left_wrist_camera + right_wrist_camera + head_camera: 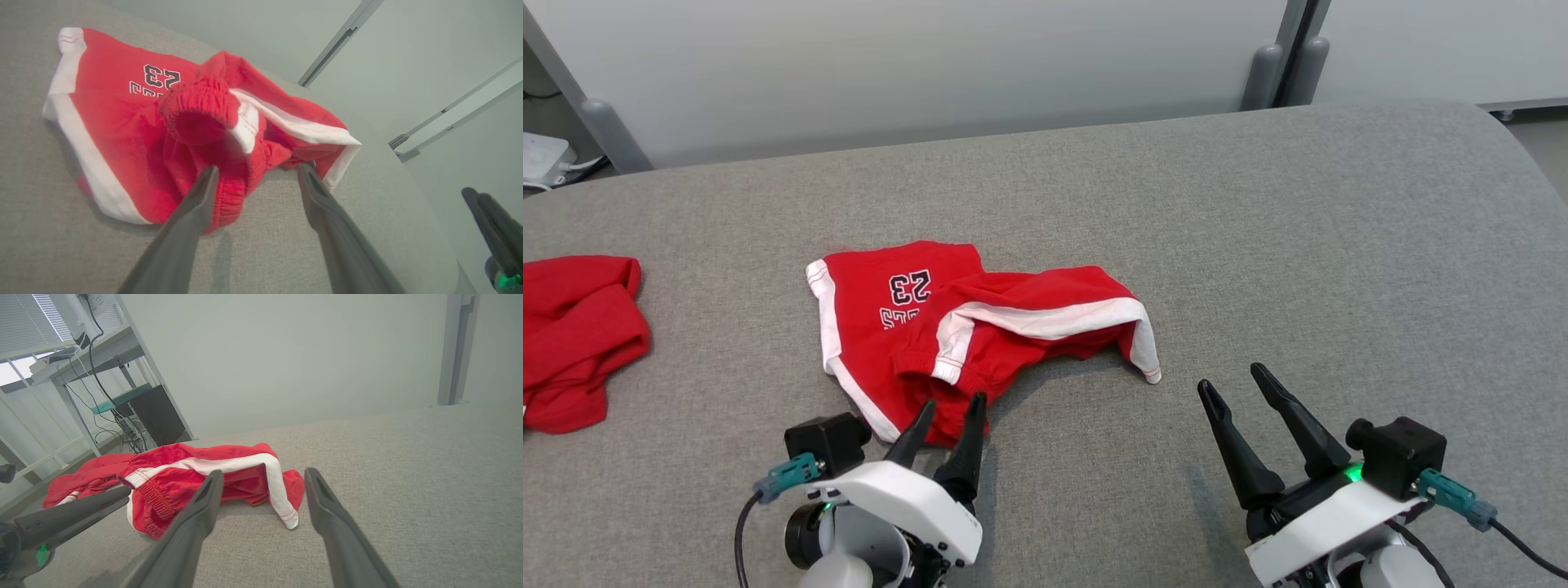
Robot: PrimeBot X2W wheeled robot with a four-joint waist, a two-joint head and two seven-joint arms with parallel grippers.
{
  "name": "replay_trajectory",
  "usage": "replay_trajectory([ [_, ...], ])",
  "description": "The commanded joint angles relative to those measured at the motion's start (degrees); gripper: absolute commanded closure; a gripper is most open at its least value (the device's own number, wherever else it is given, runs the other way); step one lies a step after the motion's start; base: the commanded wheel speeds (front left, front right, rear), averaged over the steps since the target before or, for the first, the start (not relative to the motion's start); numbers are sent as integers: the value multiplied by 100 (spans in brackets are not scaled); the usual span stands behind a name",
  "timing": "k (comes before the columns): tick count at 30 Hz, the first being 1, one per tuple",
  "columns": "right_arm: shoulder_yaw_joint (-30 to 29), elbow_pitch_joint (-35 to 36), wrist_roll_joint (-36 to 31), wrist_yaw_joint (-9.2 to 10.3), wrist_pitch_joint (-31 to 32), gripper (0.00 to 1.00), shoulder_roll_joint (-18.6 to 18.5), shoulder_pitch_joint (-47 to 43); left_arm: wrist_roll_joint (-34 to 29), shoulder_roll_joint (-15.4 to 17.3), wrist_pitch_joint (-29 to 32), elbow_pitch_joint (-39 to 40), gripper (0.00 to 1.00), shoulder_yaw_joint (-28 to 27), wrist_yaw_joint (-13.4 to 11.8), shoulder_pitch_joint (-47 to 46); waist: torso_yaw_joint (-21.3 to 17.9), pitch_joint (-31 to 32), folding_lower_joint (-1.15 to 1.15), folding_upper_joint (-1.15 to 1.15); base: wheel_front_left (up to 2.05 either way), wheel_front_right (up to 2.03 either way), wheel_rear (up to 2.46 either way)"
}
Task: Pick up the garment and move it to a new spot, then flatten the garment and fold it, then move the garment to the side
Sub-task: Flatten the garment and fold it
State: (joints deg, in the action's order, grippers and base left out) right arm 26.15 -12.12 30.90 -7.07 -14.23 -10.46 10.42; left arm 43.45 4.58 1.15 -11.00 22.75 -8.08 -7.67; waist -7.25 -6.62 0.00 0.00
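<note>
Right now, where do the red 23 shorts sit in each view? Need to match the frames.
Head view: red shorts left of centre on the grey surface, just beyond the left end effector.
Left wrist view: red shorts across upper left and centre, waistband at the open fingertips.
Right wrist view: red shorts centre left, partly behind one finger.
Shared landmark: the white-trimmed hem corner.

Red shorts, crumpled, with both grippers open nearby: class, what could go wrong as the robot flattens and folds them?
1. The red shorts lie bunched, partly folded over; the open left gripper at the waistband may pinch several layers.
2. The right gripper stands clear of the cloth; a one-sided pull might drag, not flatten.
3. Another red garment lies to the left; the two could get mixed.
</note>
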Motion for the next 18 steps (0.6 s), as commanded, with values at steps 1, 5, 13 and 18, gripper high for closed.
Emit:
replay_trajectory([
  [1, 63, 135, 12, -42, -77, 0, -26, 184, -12, 5, -73, 89, 0, -175, 37, -391, -20, -31, 0, 0, 0, 0, 0],
  [5, 63, 142, 5, -42, -77, 0, -50, 207, -60, -9, -187, -131, 0, -186, 62, -650, -66, -111, 0, 0, 0, 0, 0],
  [13, 42, 159, -8, -42, -77, 0, -74, 236, -58, -37, -327, -431, 54, -177, 142, -968, -103, -212, 0, 0, 0, 0, 0],
  [18, 31, 137, -1, -42, -77, 0, -87, 238, 1, -50, -343, -413, 100, -138, 222, -999, -70, -223, 0, 0, 0, 0, 0],
])
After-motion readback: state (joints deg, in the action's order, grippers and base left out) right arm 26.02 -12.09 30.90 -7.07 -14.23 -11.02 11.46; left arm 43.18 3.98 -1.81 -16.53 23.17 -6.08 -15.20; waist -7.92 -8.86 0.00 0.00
